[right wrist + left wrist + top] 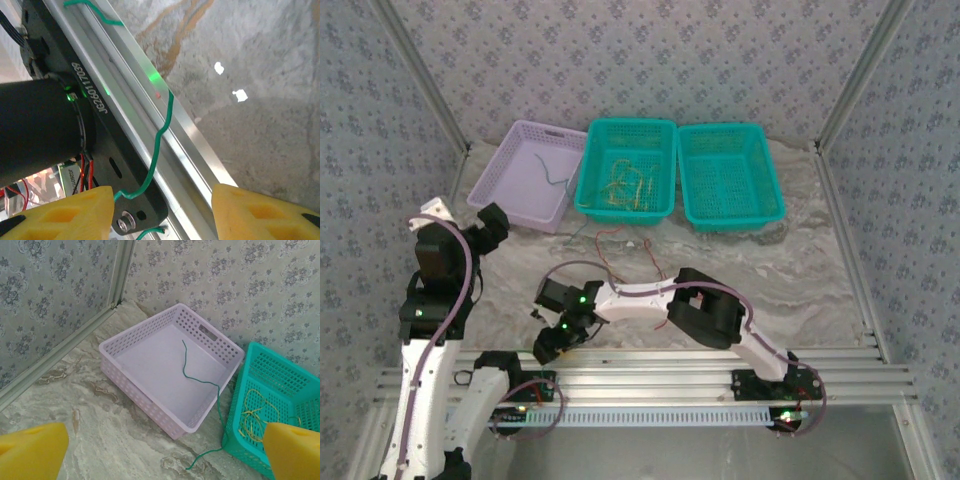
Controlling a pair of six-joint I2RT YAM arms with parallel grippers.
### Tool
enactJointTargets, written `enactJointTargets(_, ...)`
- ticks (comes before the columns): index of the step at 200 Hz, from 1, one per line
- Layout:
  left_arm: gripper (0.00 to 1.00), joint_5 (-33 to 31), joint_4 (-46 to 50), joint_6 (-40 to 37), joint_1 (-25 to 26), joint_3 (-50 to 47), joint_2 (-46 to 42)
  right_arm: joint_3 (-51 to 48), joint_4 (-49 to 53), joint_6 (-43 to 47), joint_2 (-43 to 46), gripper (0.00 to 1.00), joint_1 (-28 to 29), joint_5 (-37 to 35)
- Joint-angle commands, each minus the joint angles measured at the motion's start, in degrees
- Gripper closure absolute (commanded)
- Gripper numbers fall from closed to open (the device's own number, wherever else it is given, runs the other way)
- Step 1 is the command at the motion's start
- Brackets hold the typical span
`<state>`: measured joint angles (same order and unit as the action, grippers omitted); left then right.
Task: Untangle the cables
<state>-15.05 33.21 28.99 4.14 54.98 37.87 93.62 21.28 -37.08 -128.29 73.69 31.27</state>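
Marbled tabletop (800,270), floral-papered walls (670,60) (aluminium-framed), left gripper (162,450) spread wide and right gripper (165,205) half open

Bright, even overhead light, soft shadows, blurred foreground in both wrist views.

Green cable (200,381) drapes over lilac basket's (140,390) rim; yellow cables (252,415) tangle in teal basket (240,440).

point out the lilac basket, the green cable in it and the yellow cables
lilac basket (150,402), left wrist view, near wall
green cable (184,360), left wrist view, stretch on basket floor
yellow cables (252,412), left wrist view, middle of bundle
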Motion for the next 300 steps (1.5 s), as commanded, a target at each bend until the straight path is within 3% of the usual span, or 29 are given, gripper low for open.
enactJointTargets(1, 0.00, -0.8, -1.2, -0.7, 0.0, 0.2, -0.5, 3.6, 4.6, 0.6, -1.8, 0.45, 1.4, 1.7)
enactJointTargets(82, 0.00, -0.8, -1.1, -1.0, -0.4, 0.0, -0.5, 7.0, 5.5, 0.4, -4.6, 0.48, 1.3, 3.3)
enactJointTargets(99, 0.00, -0.9, -1.0, -1.0, -0.4, -0.1, -0.5, 6.0, 4.5, -0.3, -4.7, 0.51, 1.0, 3.3)
enactJointTargets(114, 0.00, -0.9, -1.1, -0.9, -0.5, -0.2, -0.5, 6.0, 4.0, -0.6, -4.7, 0.60, 0.8, 3.0)
enactJointTargets(154, 0.00, -0.6, -1.2, -0.9, -0.8, -0.4, -0.5, 7.2, 3.5, -1.0, -5.4, 0.63, 0.5, 2.2)
enactJointTargets(221, 0.00, -0.5, -1.3, -1.1, -0.9, -0.8, -0.4, 7.9, 3.5, -0.8, -5.7, 0.94, -0.4, 2.2)
enactJointTargets(229, 0.00, -0.5, -1.3, -1.1, -0.9, -0.8, -0.3, 7.6, 3.9, -0.6, -5.1, 1.00, -0.6, 2.2)
enactJointTargets(300, 0.00, 0.1, -1.6, -1.2, -0.9, -1.1, -0.1, -1.5, 2.9, 0.4, 11.9, 1.00, -9.3, -4.4)
